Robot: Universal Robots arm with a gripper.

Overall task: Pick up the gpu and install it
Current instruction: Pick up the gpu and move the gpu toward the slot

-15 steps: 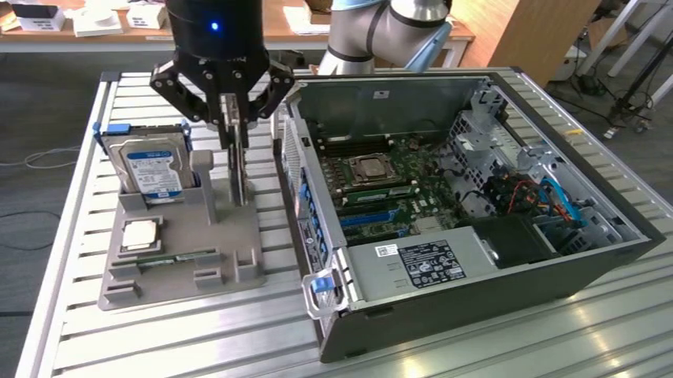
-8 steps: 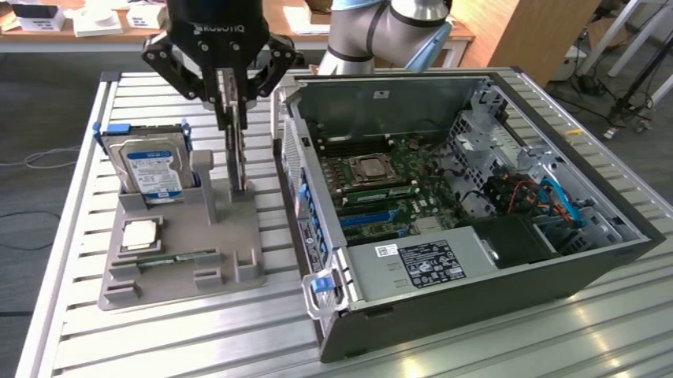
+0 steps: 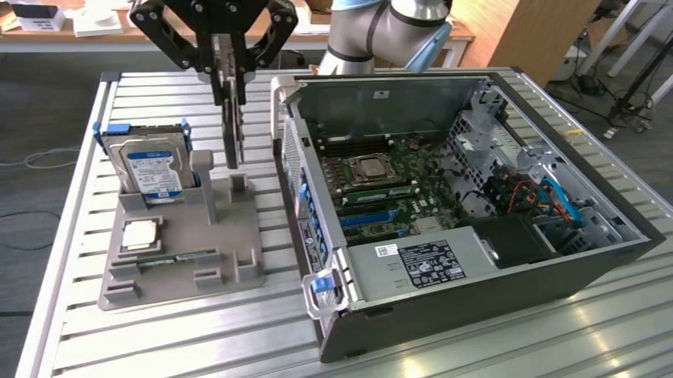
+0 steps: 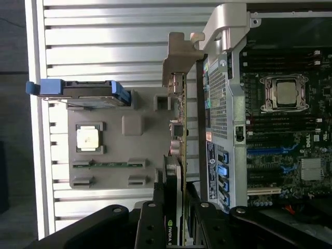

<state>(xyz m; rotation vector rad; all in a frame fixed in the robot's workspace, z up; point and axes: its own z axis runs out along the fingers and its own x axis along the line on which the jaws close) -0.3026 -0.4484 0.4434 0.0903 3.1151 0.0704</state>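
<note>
The gpu hangs upright and edge-on, a thin green card with a black cooler, just above the upright posts at the back of the grey holder tray. My gripper is shut on its upper edge. In the wrist view the gpu runs away from my gripper, and its silver end bracket is at the far end. The card sits between the holder and the open computer case, close to the case's outer wall.
On the holder stand a silver hard drive in a blue frame, a CPU and a memory stick. The case lies open with its motherboard and blue slots exposed. All rest on a slatted metal table.
</note>
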